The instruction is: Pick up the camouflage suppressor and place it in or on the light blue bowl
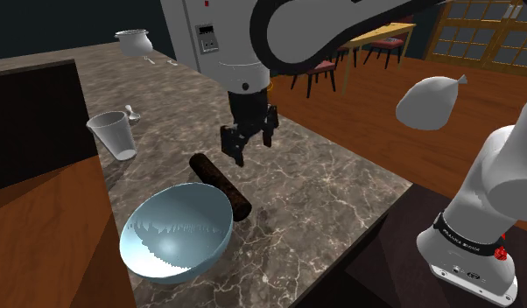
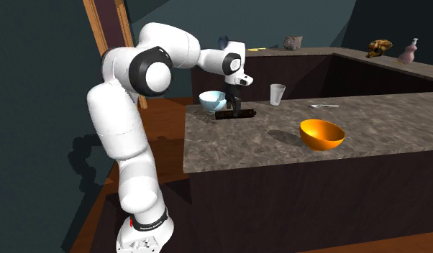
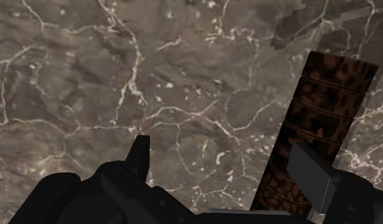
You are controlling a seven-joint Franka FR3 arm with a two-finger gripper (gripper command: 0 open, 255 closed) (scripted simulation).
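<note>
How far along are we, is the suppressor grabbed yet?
Done: nothing yet; the suppressor lies on the counter beside the bowl. In hand: the end effector hangs open above it, but the wrist view has the suppressor by one finger, not between them. Left: centre over it, descend, close, lift, set it in the bowl.

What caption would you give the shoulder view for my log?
Open gripper hovers to one side of the dark mottled suppressor, lying on the marble counter beside the light blue bowl.
</note>
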